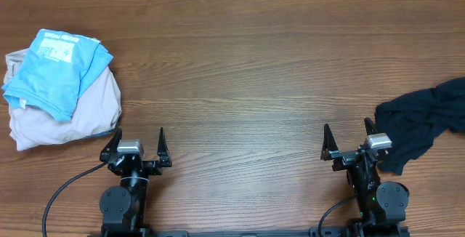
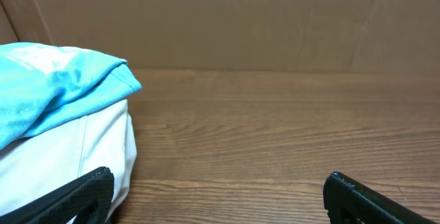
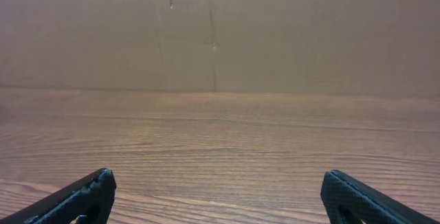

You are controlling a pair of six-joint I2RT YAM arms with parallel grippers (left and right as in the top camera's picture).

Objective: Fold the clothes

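A folded light blue shirt lies on top of a folded beige garment at the table's left edge; both show in the left wrist view, blue over beige. A crumpled dark navy garment lies at the right edge. My left gripper is open and empty, just right of the beige garment; its jaws show in the left wrist view. My right gripper is open and empty, just left of the navy garment; the right wrist view shows only bare wood between its jaws.
The wooden table stretches between the two piles. A brown cardboard wall stands along the far edge of the table.
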